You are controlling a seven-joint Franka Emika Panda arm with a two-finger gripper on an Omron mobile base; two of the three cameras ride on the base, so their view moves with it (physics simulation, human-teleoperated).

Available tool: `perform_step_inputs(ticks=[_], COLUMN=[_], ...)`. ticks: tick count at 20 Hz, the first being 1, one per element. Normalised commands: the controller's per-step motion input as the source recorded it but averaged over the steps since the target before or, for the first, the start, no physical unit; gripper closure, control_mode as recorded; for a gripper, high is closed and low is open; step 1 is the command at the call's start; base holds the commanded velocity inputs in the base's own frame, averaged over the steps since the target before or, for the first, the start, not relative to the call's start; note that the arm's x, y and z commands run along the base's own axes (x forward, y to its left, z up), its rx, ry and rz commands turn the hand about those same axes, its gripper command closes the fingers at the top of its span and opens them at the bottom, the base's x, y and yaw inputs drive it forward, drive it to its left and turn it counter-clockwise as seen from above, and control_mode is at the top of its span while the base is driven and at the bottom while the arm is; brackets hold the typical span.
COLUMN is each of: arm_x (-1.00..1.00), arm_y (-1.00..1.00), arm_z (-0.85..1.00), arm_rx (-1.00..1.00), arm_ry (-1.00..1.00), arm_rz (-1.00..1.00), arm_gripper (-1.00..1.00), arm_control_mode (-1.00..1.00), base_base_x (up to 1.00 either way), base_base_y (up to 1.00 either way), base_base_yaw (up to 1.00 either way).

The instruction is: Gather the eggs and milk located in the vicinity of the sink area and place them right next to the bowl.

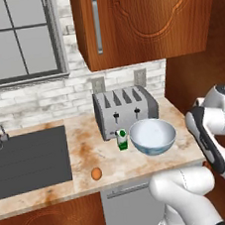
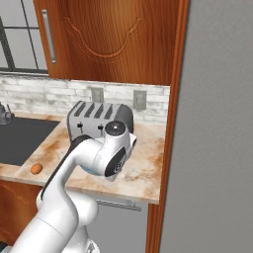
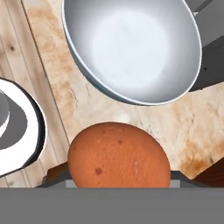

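so here's where things stand. the milk (image 1: 122, 139) is already parked on the bench (image 1: 85, 158), just beside the bowl (image 1: 153, 136) on its left and in front of the silver toaster (image 1: 125, 111), so i'd call that part done.

one egg (image 3: 119, 156) is in the tool (image 3: 119, 181) right now. the hand view has it sitting big at the bottom edge, held between the tips, so the tool is clamped on it. it hangs above the bench just short of the bowl's rim (image 3: 131, 48), on the right side. looks like it's about to be set down there, though i can't say how high it is off the surface.

the other egg (image 1: 96, 173) is lying on the bench near the front edge, close to the right side of the sink (image 1: 28, 162) and well apart from the bowl. you can spot it in the right base view too (image 2: 36, 168).

my guess on progress: roughly past halfway. left to do is put the held egg down next to the bowl without rolling it, then go fetch the second one by the sink.
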Motion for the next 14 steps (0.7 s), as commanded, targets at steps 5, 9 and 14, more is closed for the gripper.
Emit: perform_step_inputs(ticks=[5,9,14], arm_x=[0.14,0.14,0.17], arm_y=[0.0,0.0,0.0], arm_z=[-0.23,-0.25,-0.24], arm_rx=[0.0,0.0,0.0], arm_ry=[0.0,0.0,0.0], arm_rz=[0.0,0.0,0.0], arm_gripper=[1.0,1.0,1.0], arm_control_mode=[-1.0,-1.0,-1.0], base_base_x=[0.0,0.0,0.0], base_base_y=[0.0,0.0,0.0], base_base_yaw=[0.0,0.0,0.0])
